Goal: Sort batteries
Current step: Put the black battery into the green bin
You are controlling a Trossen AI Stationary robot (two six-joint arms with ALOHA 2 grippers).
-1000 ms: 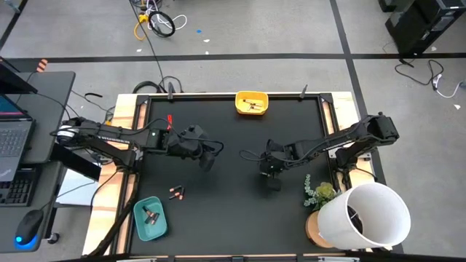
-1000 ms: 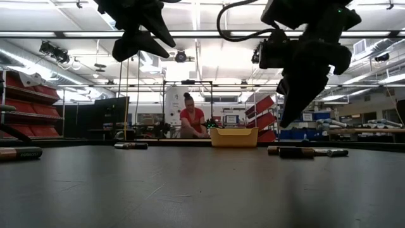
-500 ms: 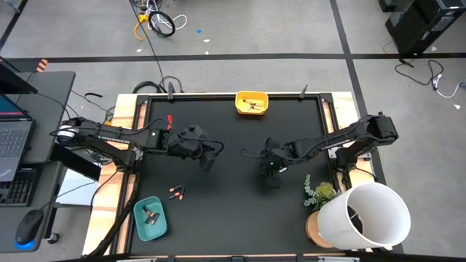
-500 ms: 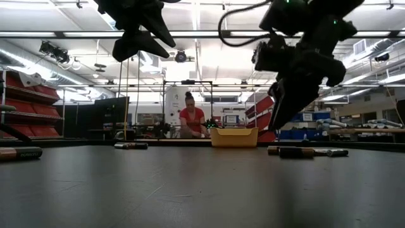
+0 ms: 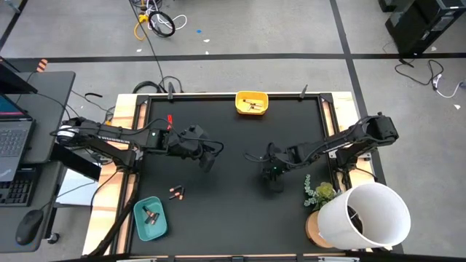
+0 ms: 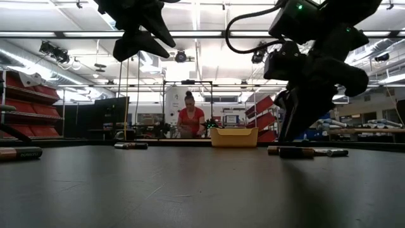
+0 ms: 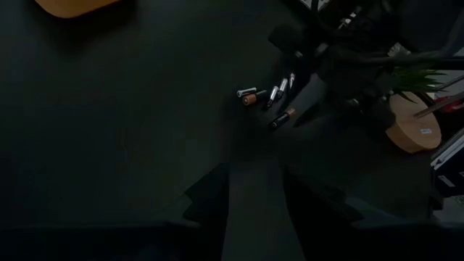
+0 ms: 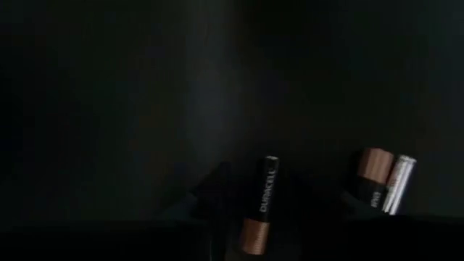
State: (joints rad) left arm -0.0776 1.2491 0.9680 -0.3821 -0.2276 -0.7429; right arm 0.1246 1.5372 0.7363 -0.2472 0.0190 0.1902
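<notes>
1. Looking down from the high view: left gripper (image 5: 209, 161) hovering mid-table, right gripper (image 5: 273, 177) low over batteries it mostly hides; three batteries (image 5: 175, 192) near the teal tray (image 5: 149, 218).
2. Low view: finger gaps impossible to judge on either.
3. Left wrist: dim battery cluster (image 7: 267, 98).
4. Right wrist: copper-and-black battery (image 8: 259, 206) between dark fingers, contact unclear.

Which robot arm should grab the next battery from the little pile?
The right one, most likely. Its hand already hangs low over the loose batteries, and a copper-and-black battery sits right in front of its fingers. The left hand waits higher up, farther from that pile.
</notes>
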